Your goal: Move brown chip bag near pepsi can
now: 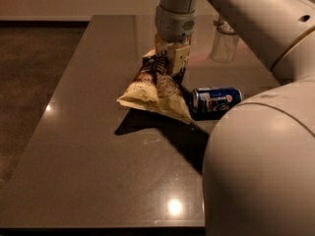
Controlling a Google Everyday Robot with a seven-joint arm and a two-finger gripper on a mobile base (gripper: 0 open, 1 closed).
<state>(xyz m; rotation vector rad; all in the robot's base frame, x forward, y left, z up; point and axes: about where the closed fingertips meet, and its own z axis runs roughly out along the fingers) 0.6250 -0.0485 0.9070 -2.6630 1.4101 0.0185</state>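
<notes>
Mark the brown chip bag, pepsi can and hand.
brown chip bag (156,91): camera view, on its cream lower half.
pepsi can (216,99): camera view, mid-side of the lying can.
hand (170,65): camera view, between fingertips, opening at the bag's top.

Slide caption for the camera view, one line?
Robot pincer lets go of the brown chip bag's top, beside the pepsi can lying on the table.

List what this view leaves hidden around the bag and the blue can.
- Camera view: the top edge of the chip bag is covered by the gripper, which is letting go of it above the table.
- Table's right front part: hidden behind the robot's arm.
- Whether the bag touches the blue can: lost in shadow.
</notes>
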